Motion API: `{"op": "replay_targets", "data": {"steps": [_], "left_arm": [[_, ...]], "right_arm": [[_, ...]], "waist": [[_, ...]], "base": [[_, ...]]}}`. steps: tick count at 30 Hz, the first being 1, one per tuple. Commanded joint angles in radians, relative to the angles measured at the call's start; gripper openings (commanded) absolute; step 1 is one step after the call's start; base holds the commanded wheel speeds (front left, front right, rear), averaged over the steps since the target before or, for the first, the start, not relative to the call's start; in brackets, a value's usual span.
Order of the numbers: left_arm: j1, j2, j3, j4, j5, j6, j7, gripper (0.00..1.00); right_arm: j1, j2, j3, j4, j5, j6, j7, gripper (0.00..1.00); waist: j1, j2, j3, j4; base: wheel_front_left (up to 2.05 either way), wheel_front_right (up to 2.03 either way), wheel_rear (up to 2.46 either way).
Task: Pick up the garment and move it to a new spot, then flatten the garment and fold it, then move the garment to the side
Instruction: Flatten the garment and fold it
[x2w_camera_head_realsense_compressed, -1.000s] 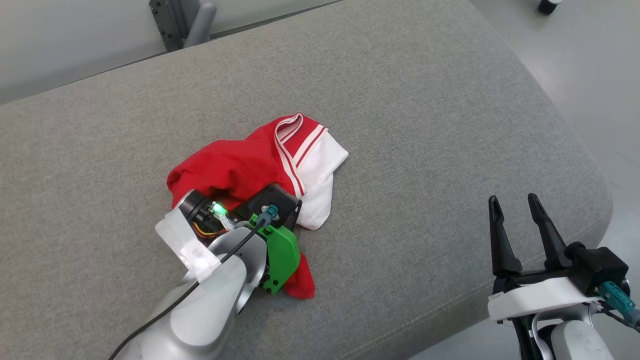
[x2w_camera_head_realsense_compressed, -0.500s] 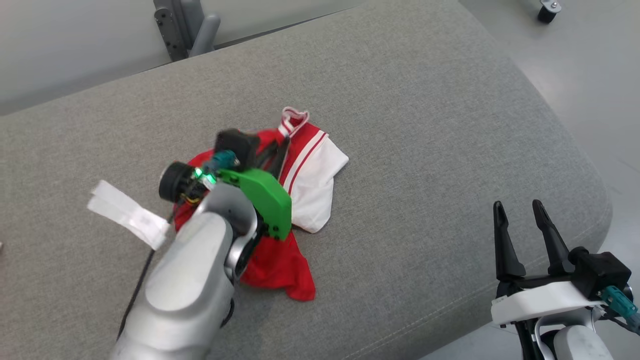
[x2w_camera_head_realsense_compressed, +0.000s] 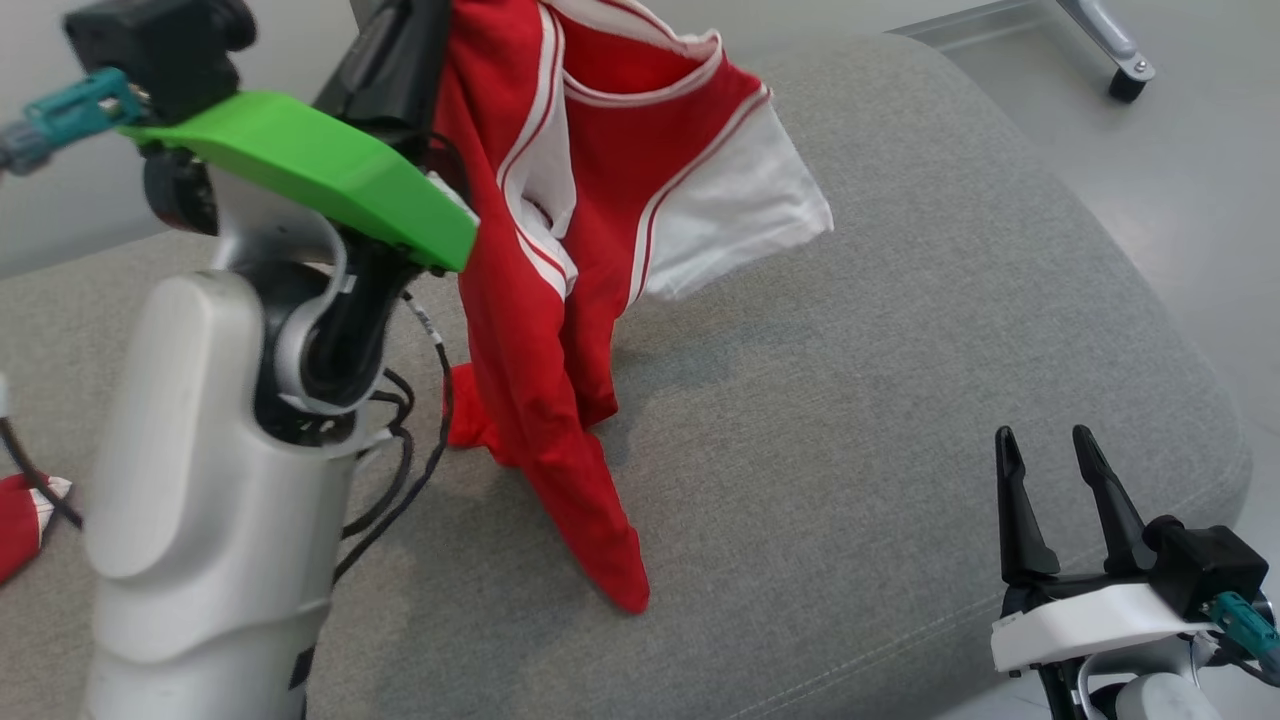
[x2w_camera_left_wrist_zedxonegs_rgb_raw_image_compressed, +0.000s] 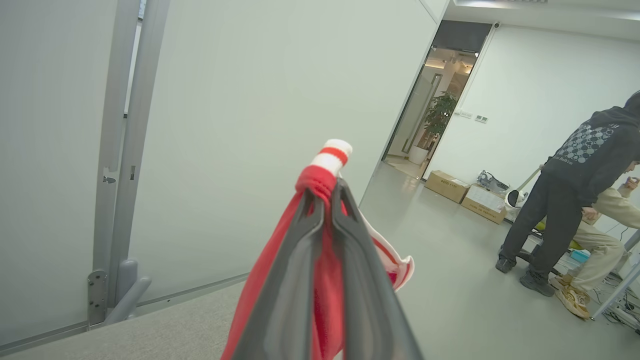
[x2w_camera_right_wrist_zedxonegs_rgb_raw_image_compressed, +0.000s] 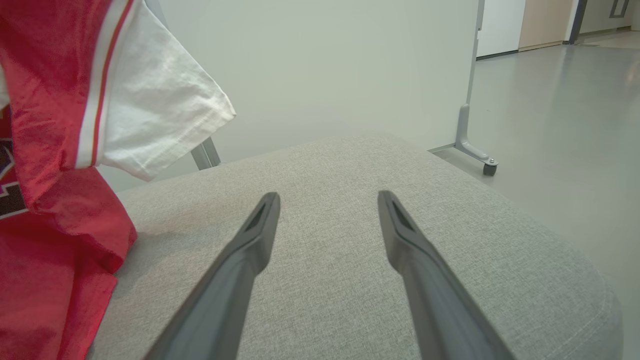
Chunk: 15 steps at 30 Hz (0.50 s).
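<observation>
Up off the cushion since a second ago, the garment (x2w_camera_head_realsense_compressed: 560, 250) now hangs from the raised left gripper (x2w_camera_left_wrist_zedxonegs_rgb_raw_image_compressed: 325, 192), where before it lay in a crumpled heap on the fabric with that arm low over it. The broad grey cushion (x2w_camera_head_realsense_compressed: 900, 300) is coarse woven upholstery with a rounded corner and a stitched seam along its front edge. The left arm's smooth pale forearm (x2w_camera_head_realsense_compressed: 200, 480) stands tall at the left of the head view, with loose black cables at its joint and a glossy green plastic plate (x2w_camera_head_realsense_compressed: 320, 170) on the wrist. The garment is a thin, soft red jersey with white sleeves and white-and-red striped ribbed trim; it drapes in long folds, and its narrow lower end reaches down to the cushion. The left wrist view shows the two dark tapered fingers clenched on a bunched red fold, a striped cuff poking out above their tips. At the lower right, the right gripper (x2w_camera_head_realsense_compressed: 1042, 432) holds nothing, its matte black fingers spread wide over the cushion's front edge. A small black caster (x2w_camera_head_realsense_compressed: 1127, 85) rests on the glossy floor beyond.
</observation>
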Motion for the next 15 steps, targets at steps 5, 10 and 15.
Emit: {"op": "replay_targets", "data": {"steps": [5, 10, 15], "left_arm": [[-0.018, 0.077, 0.084, -0.143, -0.089, 0.034, 0.127, 0.00], [-0.048, 0.159, 0.162, -0.227, -0.127, 0.062, 0.209, 0.00], [-0.088, 0.211, 0.198, -0.254, -0.147, 0.072, 0.265, 0.00]], "right_arm": [[0.028, -0.001, -0.015, 0.000, -0.003, 0.000, -0.003, 1.00], [0.026, -0.001, -0.015, -0.001, -0.004, 0.000, -0.003, 1.00], [0.017, -0.001, -0.004, 0.003, -0.001, 0.000, -0.003, 1.00]], "waist": [[0.0000, -0.0001, -0.033, 0.049], [0.0000, -0.0001, -0.045, 0.083], [0.0000, -0.0001, -0.050, 0.110]], "base": [[0.00, 0.00, 0.00], [0.00, 0.00, 0.00], [0.00, 0.00, 0.00]]}}
